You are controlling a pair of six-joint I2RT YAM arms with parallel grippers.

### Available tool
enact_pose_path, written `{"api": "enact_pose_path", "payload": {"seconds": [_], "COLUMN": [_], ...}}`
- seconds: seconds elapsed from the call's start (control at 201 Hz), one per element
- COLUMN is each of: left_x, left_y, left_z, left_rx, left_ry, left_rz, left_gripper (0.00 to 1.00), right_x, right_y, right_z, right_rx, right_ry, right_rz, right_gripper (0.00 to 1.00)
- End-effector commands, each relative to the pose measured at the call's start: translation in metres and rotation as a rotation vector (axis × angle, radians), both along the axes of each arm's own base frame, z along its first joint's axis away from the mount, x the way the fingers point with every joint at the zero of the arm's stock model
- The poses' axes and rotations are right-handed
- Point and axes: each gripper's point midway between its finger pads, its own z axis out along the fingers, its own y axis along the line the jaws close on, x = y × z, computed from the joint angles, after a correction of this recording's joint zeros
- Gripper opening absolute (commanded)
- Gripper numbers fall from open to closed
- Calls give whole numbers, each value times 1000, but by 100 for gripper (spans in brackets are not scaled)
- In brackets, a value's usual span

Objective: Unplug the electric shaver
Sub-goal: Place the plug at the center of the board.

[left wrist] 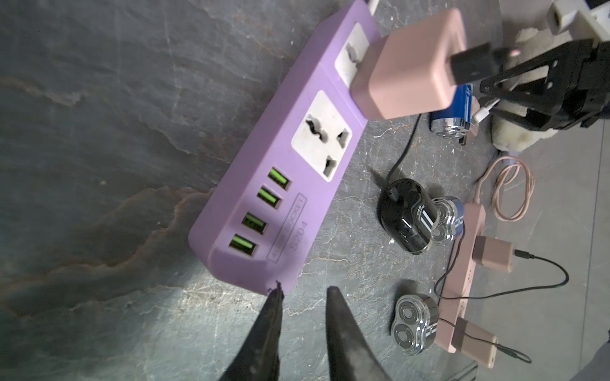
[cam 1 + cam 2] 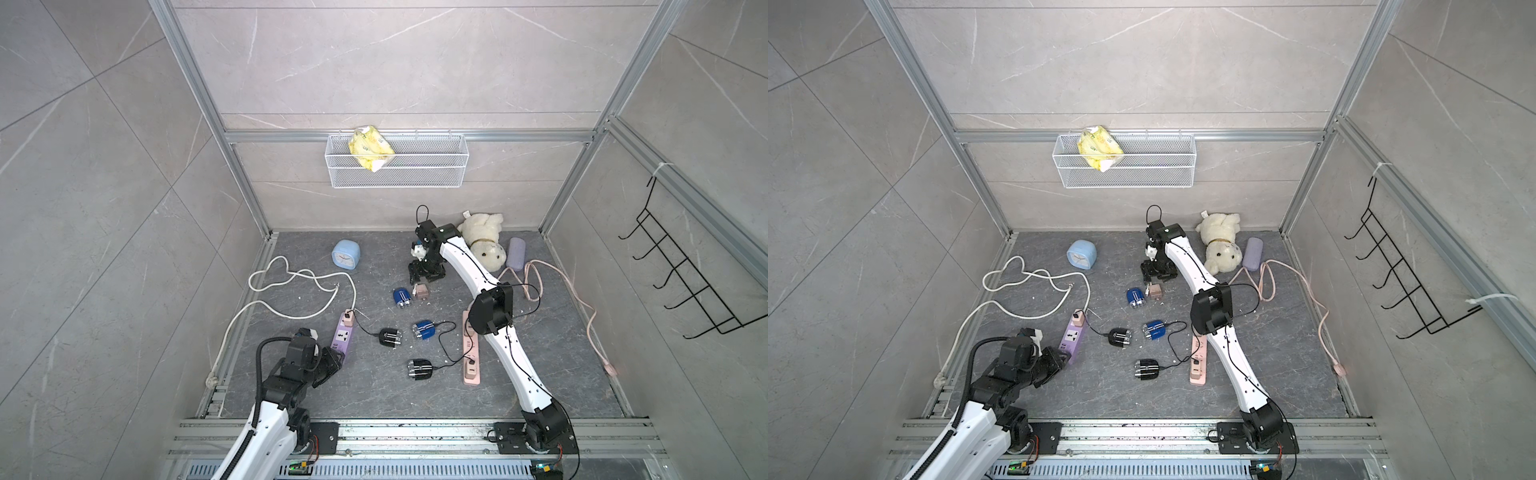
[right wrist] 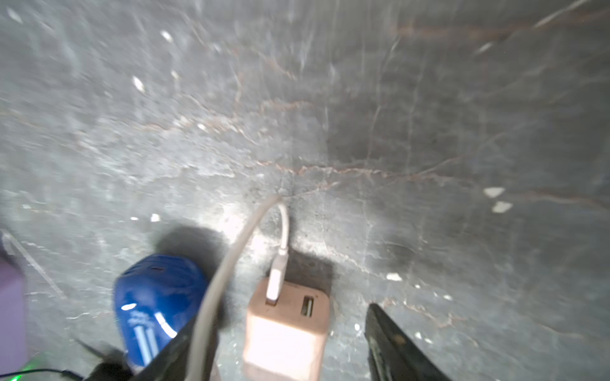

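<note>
Where it lies, the blue shaver [image 2: 402, 297] shows chrome heads.

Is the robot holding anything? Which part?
Nothing is held. The right jaws stand open around the pink charger, unclamped; the left jaws gape empty beside the purple power strip.

**Right wrist: adapter sitting between spread pincer fingers**

Right pincer [image 3: 284, 316] is standing wide apart, gripping nothing. Pink adapter [image 3: 285, 333] is lying on the table [image 3: 330, 115] between the fingers [image 3: 389, 346]. White cable [image 3: 231, 250] is sitting in one of its two USB ports, looping out and running back across the finger nearer the blue shaver [image 3: 152, 297]. Shaver is lying just beside the adapter. Purple strip [image 3: 10, 313] is peeking in at the frame edge. White flecks [image 3: 493, 192] are dotting the table.
</note>
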Motion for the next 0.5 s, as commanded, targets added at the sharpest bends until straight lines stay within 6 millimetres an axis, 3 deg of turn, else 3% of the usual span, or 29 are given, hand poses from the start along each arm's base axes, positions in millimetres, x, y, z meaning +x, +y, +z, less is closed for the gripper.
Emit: {"api": "enact_pose_path", "payload": {"seconds": [0.0, 0.08, 0.194, 0.229, 0.269, 0.363, 0.498], "left_x": [11, 13, 17, 20, 23, 33, 45], "left_y": [-5, -6, -8, -8, -10, -15, -22], "left_z": [26, 30, 37, 39, 43, 59, 77], "left_rx": [-12, -12, -19, -22, -28, -30, -13], "left_ry": [-72, -80, -101, -110, -120, -148, -171], "left_rz": [-30, -31, -34, -35, -37, -59, -94], "left_gripper": [35, 39, 45, 47, 49, 52, 56], "right_x": [11, 4, -17, -29, -39, -71, -125], "right_y": [12, 14, 20, 22, 28, 40, 52], "right_z": [104, 138, 171, 163, 174, 172, 149], "right_rx": [138, 160, 164, 141, 152, 203, 293], "right_ry": [-204, -269, -328, -317, -365, -442, -516], "right_rz": [-5, 14, 67, 92, 121, 169, 257], "right_gripper": [72, 72, 72, 72, 72, 73, 75]}}
